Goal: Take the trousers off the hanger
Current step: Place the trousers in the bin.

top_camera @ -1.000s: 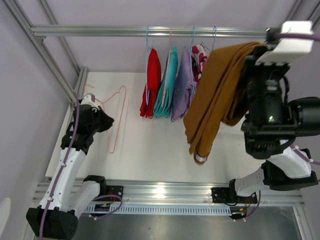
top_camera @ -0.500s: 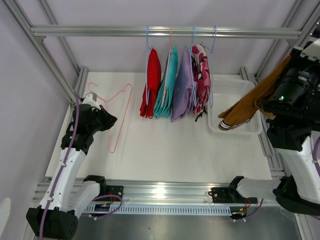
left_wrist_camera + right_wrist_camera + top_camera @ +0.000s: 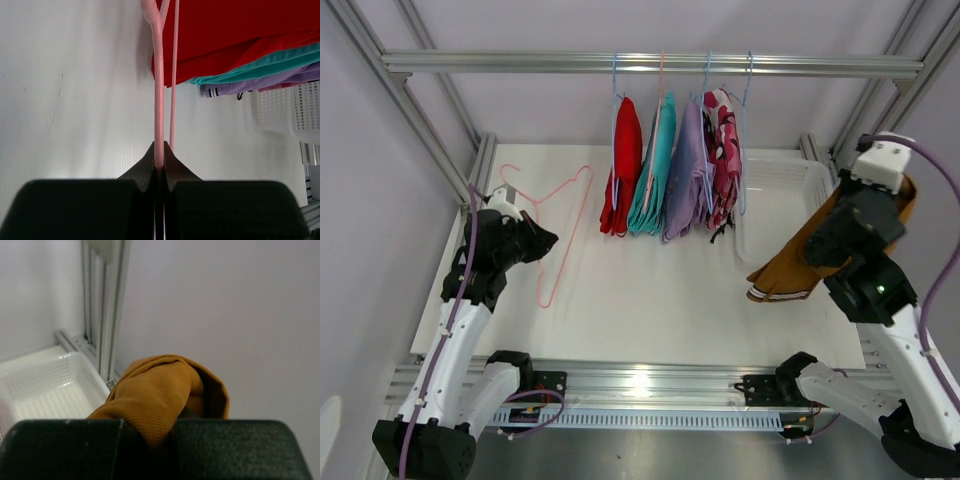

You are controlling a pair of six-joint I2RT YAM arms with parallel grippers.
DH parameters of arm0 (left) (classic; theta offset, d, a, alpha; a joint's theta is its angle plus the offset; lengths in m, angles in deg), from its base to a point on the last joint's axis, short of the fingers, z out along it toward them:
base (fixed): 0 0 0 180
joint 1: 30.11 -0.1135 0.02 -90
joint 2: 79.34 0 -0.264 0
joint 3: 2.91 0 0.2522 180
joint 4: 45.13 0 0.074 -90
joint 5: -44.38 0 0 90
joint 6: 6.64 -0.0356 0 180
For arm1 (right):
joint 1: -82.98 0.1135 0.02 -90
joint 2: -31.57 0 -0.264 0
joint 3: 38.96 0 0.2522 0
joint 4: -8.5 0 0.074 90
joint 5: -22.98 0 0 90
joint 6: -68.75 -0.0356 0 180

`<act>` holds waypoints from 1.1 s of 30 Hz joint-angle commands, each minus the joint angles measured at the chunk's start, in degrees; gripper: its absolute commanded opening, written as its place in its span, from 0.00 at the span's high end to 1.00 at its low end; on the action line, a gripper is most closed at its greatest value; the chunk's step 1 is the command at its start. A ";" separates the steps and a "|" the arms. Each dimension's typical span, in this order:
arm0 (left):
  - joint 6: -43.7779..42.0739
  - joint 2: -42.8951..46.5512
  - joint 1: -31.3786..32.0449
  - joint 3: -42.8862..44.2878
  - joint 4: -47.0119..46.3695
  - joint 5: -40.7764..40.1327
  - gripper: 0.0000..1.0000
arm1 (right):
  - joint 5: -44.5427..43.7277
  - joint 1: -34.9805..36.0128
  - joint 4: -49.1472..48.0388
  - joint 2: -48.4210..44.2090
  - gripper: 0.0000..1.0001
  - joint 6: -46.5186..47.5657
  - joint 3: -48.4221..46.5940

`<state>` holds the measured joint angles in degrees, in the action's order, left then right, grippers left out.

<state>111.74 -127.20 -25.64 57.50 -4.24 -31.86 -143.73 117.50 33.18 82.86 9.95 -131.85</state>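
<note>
Trousers on the rail (image 3: 650,63), seen from overhead: the red pair (image 3: 623,165), teal pair (image 3: 655,170), lilac pair (image 3: 686,175) and camouflage pair (image 3: 725,150) hang side by side on hangers above the table (image 3: 650,300). At right, the right gripper (image 3: 842,232) is clamped on the mustard pair (image 3: 790,265), which droops from it over the near edge of the white basket (image 3: 775,170) (whether cloth touches rim cannot be told). At left, the left gripper (image 3: 548,241) pinches a pink hanger (image 3: 560,230) that stretches across the table's left side, apart from the hung pairs.

Left wrist view: the left gripper (image 3: 159,160) has its jaws pressed together on the pink hanger (image 3: 158,90), whose thin bar runs straight away toward the red pair (image 3: 240,35). Teal (image 3: 280,62) and lilac (image 3: 260,85) hems show beside it, and the basket (image 3: 280,110) sits at the right edge.

Right wrist view: the right gripper (image 3: 150,435) squeezes a bunched fold of the mustard pair (image 3: 160,385), held aloft against a pale wall, with the basket (image 3: 45,390) below at left.
</note>
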 commanded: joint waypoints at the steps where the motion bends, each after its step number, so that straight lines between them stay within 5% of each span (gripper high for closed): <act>1: -1.05 1.27 0.01 -0.07 -2.88 2.15 0.99 | 7.61 -3.66 9.78 1.88 1.00 -18.14 1.35; 16: -1.05 1.45 0.01 -0.16 -3.58 4.61 0.99 | 18.08 -20.36 17.21 8.83 1.00 -33.22 1.44; 33: -1.31 1.54 0.54 -0.16 -3.76 5.22 0.99 | 24.58 -25.81 15.28 18.75 1.00 -38.14 -0.06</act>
<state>111.74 -126.78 -25.55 57.44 -5.61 -28.21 -120.65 93.11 53.61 100.69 -25.80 -129.58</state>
